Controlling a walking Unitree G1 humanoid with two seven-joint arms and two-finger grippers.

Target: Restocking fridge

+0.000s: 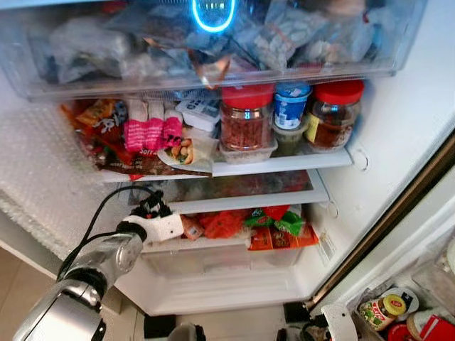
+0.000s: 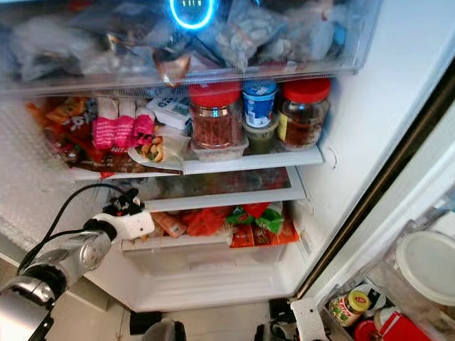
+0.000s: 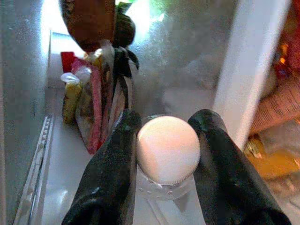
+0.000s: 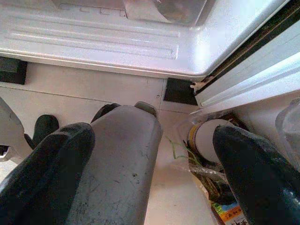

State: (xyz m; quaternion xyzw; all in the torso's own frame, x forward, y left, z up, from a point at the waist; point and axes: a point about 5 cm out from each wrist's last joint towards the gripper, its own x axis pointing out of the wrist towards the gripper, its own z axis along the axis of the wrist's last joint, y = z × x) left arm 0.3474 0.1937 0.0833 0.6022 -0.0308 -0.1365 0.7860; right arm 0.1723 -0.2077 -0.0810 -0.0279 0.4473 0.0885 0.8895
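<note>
Left eye view shows the open fridge (image 1: 398,106) with the left arm reaching in from the lower left of the frame, its left gripper (image 1: 151,208) at the left end of the lower shelf (image 1: 234,202), just left of the orange and green packets (image 1: 274,227) lying in the compartment beneath. In the left wrist view the two black fingers (image 3: 110,183) are clamped on the neck of a clear bottle (image 3: 161,194), just under its white cap (image 3: 168,149), so the jaws are closed on the bottle, which sits inside the fridge near a row of upright bagged foods (image 3: 91,112) at the left of that picture. On the middle shelf (image 1: 284,163), near the centre of the left eye view, stand a red-lidded jar (image 1: 247,117), a blue-and-white tub (image 1: 291,105) and a second red-lidded jar (image 1: 334,114), with pink packets (image 1: 151,131) and snack bags to their left. A clear drawer (image 1: 213,42) packed with bags spans the top of the frame. In the right wrist view the right gripper (image 4: 145,173) hangs low over the pale floor (image 4: 93,93) below the fridge base, its jaws wide apart with nothing between them but the robot's grey leg (image 4: 119,164). At the lower right of the left eye view, door-shelf items include a yellow-lidded jar (image 1: 384,310).
</note>
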